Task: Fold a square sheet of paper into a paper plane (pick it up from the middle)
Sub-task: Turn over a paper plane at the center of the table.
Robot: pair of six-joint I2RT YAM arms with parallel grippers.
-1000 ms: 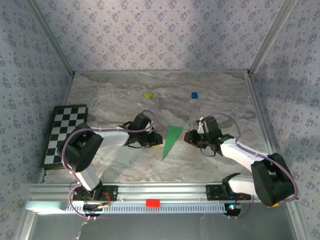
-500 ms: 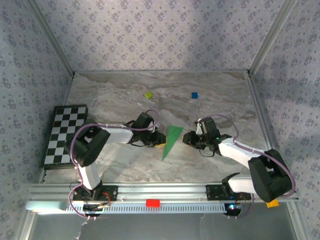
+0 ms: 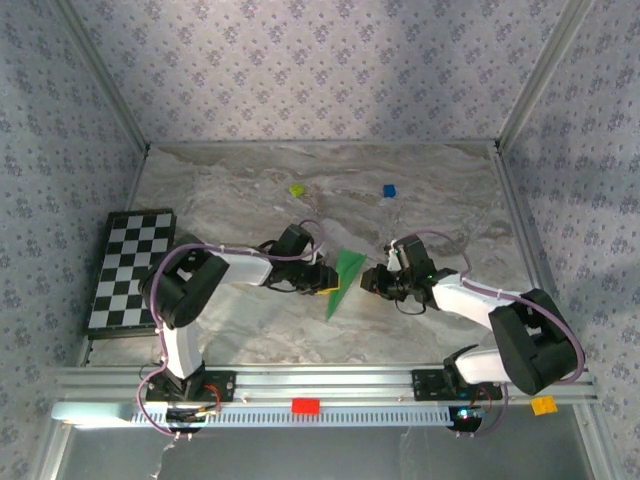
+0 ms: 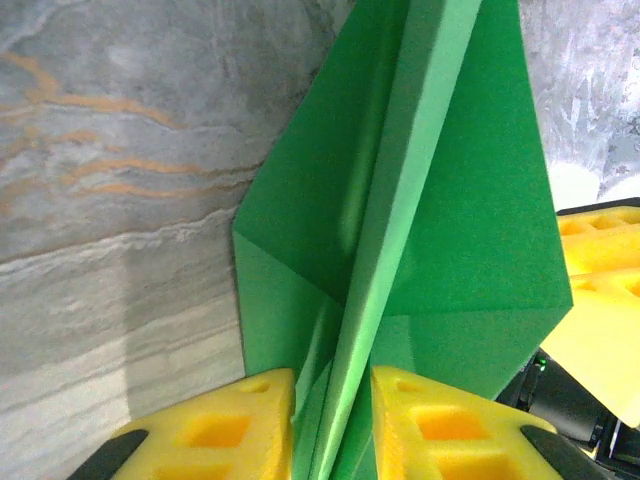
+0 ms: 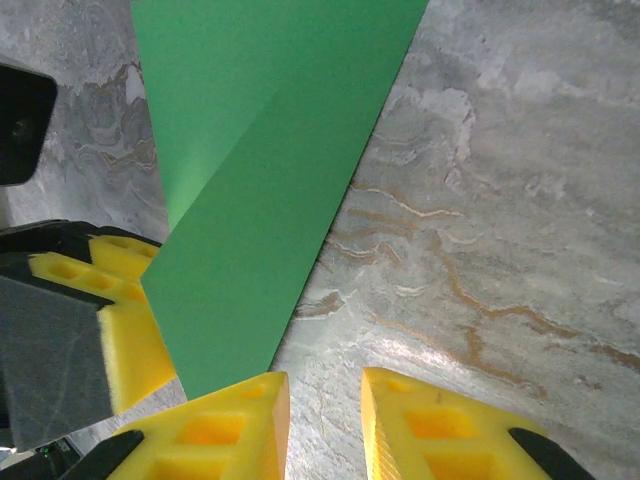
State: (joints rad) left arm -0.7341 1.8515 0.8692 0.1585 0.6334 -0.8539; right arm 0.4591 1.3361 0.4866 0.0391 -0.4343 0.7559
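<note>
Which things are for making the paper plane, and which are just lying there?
For the plane:
- the green folded paper
- the left gripper, about to pinch its raised middle fold
- the right gripper, beside it

Just lying about:
- the checkerboard
- the small yellow-green block
- the small blue block

I see a black-and-white checkerboard [image 3: 128,268] lying at the marble table's [image 3: 250,340] left edge. Near the far side sit a small yellow-green block [image 3: 296,189] and a small blue block [image 3: 389,190], well apart.
</note>
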